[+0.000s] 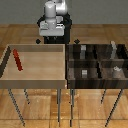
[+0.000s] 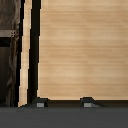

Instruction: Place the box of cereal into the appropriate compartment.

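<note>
The box of cereal [image 1: 18,59] is a small thin red box. It lies on the floor of the light wooden tray [image 1: 35,80], close to that tray's wall at the exterior view's left. My gripper [image 1: 51,39] hangs above the tray's far edge, well away from the box toward the exterior view's right. The wrist view shows the gripper [image 2: 64,103] open, its two fingertips [image 2: 40,103] apart over bare tray floor with nothing between them. The cereal box is out of the wrist view.
A dark bin [image 1: 97,61] split into compartments stands at the exterior view's right, touching the wooden tray. Small grey blocks [image 1: 85,73] sit in its compartments. Both stand on thin legs over a wooden floor. The bin's dark edge [image 2: 7,50] shows in the wrist view.
</note>
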### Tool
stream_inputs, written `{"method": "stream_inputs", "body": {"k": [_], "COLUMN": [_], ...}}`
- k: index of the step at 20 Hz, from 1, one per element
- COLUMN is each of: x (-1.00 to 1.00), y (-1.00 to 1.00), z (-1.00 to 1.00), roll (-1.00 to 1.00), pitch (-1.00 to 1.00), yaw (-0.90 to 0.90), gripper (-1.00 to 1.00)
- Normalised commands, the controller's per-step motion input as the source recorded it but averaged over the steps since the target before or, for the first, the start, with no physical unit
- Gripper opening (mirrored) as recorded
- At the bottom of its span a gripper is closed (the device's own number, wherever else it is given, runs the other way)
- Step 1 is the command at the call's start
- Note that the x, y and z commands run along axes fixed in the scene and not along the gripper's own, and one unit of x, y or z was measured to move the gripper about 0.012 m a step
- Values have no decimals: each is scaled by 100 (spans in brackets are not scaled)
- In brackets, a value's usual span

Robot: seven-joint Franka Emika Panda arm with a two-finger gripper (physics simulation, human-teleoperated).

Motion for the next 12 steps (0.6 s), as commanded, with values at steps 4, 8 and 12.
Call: {"method": "stream_inputs", "body": {"k": [4, 8, 12], "x": [0, 0, 0], "y": [0, -25, -75], "z": [0, 0, 0], "roll": [0, 0, 0], "pitch": [0, 0, 0], "yaw": [0, 0, 0], "gripper": [100, 100, 100]}}
